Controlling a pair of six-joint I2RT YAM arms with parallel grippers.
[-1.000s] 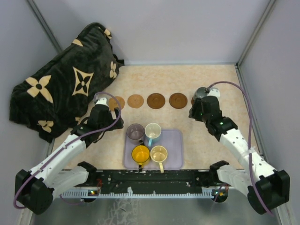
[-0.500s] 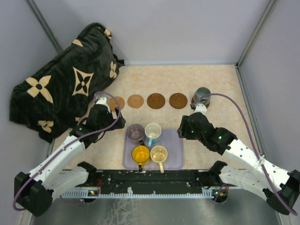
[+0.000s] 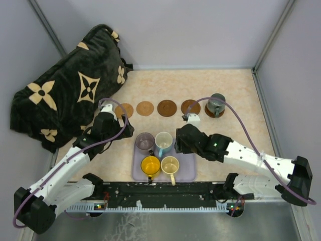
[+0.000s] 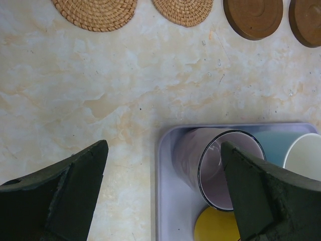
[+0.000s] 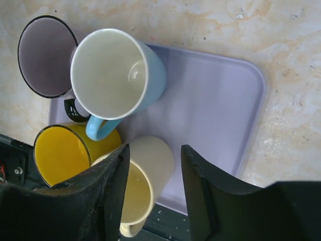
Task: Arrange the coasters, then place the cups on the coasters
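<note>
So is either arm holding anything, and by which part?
Nothing is held. The left end effector is open near the purple cup; the right end effector is open above the cream cup, not gripping it.

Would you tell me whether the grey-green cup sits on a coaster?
On: the grey-green cup stands upright on the rightmost dark coaster.

The counter [image 3: 241,90] is a pale, marbled beige surface enclosed by grey walls. A row of five round coasters runs across its middle: two woven tan ones [image 3: 145,108] on the left, the leftmost [image 3: 126,109] partly hidden, then two dark brown ones [image 3: 166,108] side by side, and a fifth dark one [image 3: 216,115] at the right end under a dark cup [image 3: 217,102]. Nearer the front edge lies a lavender tray [image 3: 186,168]. A bulky black plush bundle [image 3: 70,85] with tan flower shapes fills the far left corner.
</note>
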